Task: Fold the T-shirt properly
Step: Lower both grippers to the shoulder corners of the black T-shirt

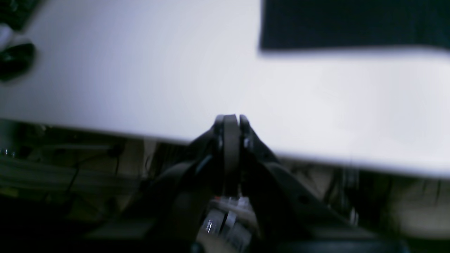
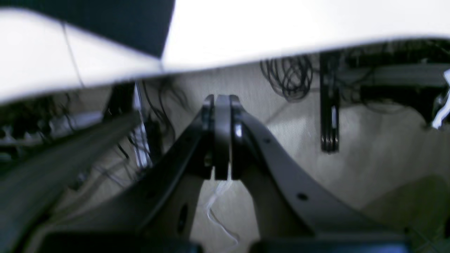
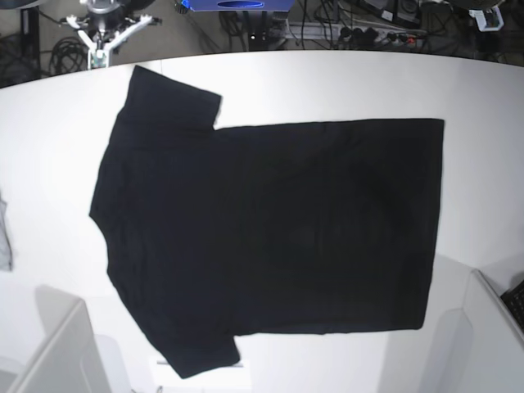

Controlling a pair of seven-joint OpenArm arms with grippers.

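The black T-shirt [image 3: 270,229] lies spread flat on the white table [image 3: 483,90], sleeves and neck to the left, hem to the right. No print shows on the upper side. My left gripper [image 1: 231,119] is shut and empty, at the table's far edge, apart from a corner of the shirt [image 1: 351,24] at the top right of its view. My right gripper [image 2: 222,100] is shut and empty, off the table over the floor, with the shirt [image 2: 105,21] far at the top left. My right gripper's fingertips show at the top left of the base view.
A small grey cloth scrap [image 3: 4,237] lies at the table's left edge. Pale arm parts stand at the front left [image 3: 49,352] and front right [image 3: 483,336]. Cables [image 2: 288,75] hang under the table. A dark object [image 1: 15,59] sits at the table's right edge, near the front.
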